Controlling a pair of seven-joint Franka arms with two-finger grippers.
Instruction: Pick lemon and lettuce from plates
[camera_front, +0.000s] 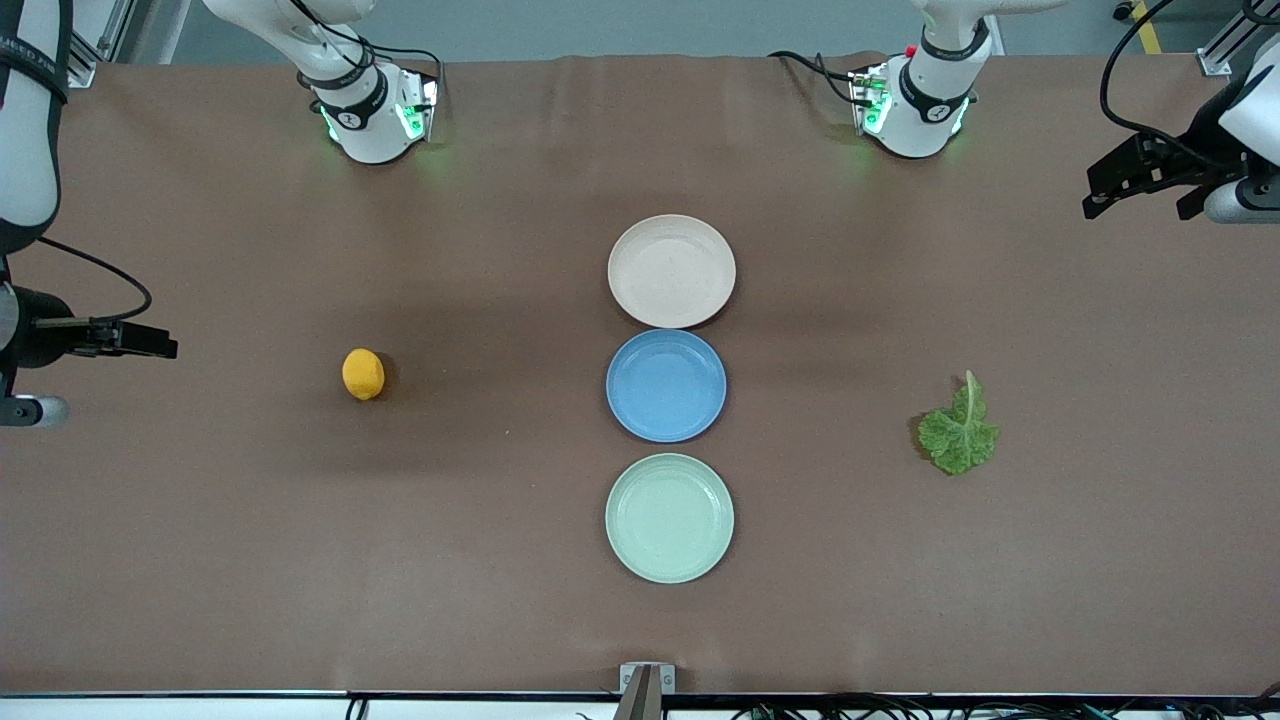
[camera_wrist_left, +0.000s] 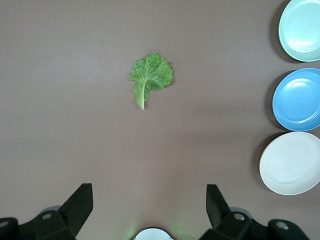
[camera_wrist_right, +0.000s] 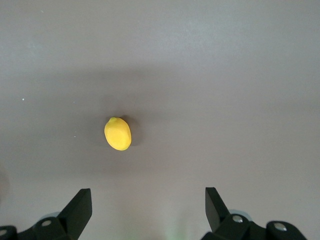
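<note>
The lemon (camera_front: 363, 374) lies on the bare brown table toward the right arm's end, on no plate; it also shows in the right wrist view (camera_wrist_right: 118, 133). The lettuce (camera_front: 958, 430) lies on the table toward the left arm's end, and shows in the left wrist view (camera_wrist_left: 150, 76). The pink-beige plate (camera_front: 671, 270) and the mint green plate (camera_front: 669, 517) are both empty. My right gripper (camera_front: 165, 345) (camera_wrist_right: 149, 195) is open and empty, high over the table's end by the lemon. My left gripper (camera_front: 1140, 205) is open and empty, high over the other end (camera_wrist_left: 150, 192).
A blue plate (camera_front: 666, 385), empty, sits between the two task plates in a line at the table's middle. All three show in the left wrist view: mint (camera_wrist_left: 301, 30), blue (camera_wrist_left: 299, 99), beige (camera_wrist_left: 292, 162). The arms' bases (camera_front: 372, 110) stand along the table's edge farthest from the front camera.
</note>
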